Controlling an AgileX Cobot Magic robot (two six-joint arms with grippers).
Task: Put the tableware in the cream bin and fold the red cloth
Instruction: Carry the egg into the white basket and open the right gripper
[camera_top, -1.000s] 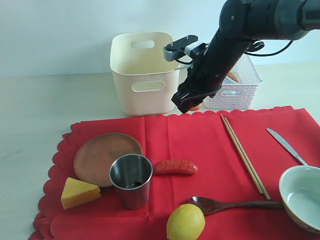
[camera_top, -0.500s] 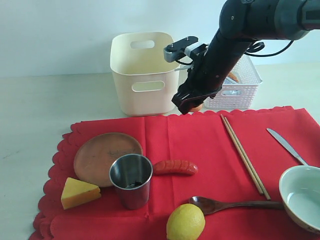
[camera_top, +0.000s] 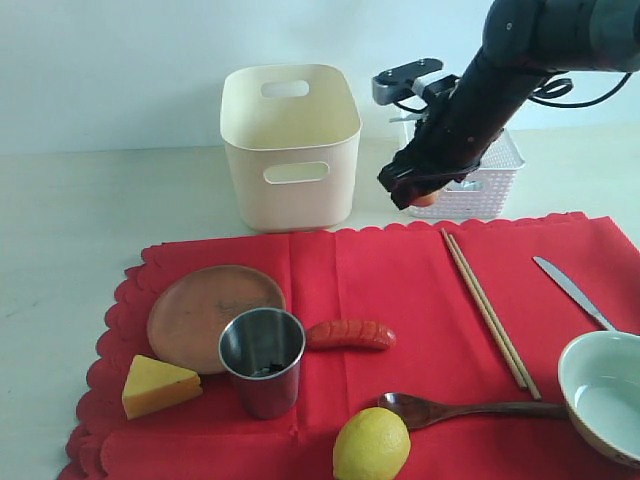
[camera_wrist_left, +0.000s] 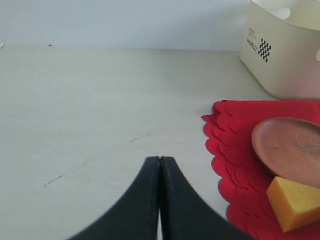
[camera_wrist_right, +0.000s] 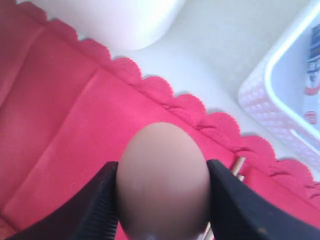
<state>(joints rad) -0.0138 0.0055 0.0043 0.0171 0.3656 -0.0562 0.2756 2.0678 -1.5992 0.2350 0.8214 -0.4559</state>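
Right claw (camera_top: 414, 187) aloft, clamped around an egg (camera_wrist_right: 162, 180); left claw (camera_wrist_left: 159, 162) pressed closed

A: What is everything standing on?

B: A pale, smooth table (camera_top: 80, 200) with a few faint scuff marks.

A: And what sits straight on it?

B: Three things. A cream bin (camera_top: 290, 150) stands upright toward the back. Right of the bin in the exterior view, near it but apart, is a lower white basket (camera_top: 495, 190) with lattice sides. In front of the bin a red cloth (camera_top: 400, 280) lies spread flat, far wider than the bin. Its scalloped edge reaches the bin's foot, though I can't tell whether they touch.
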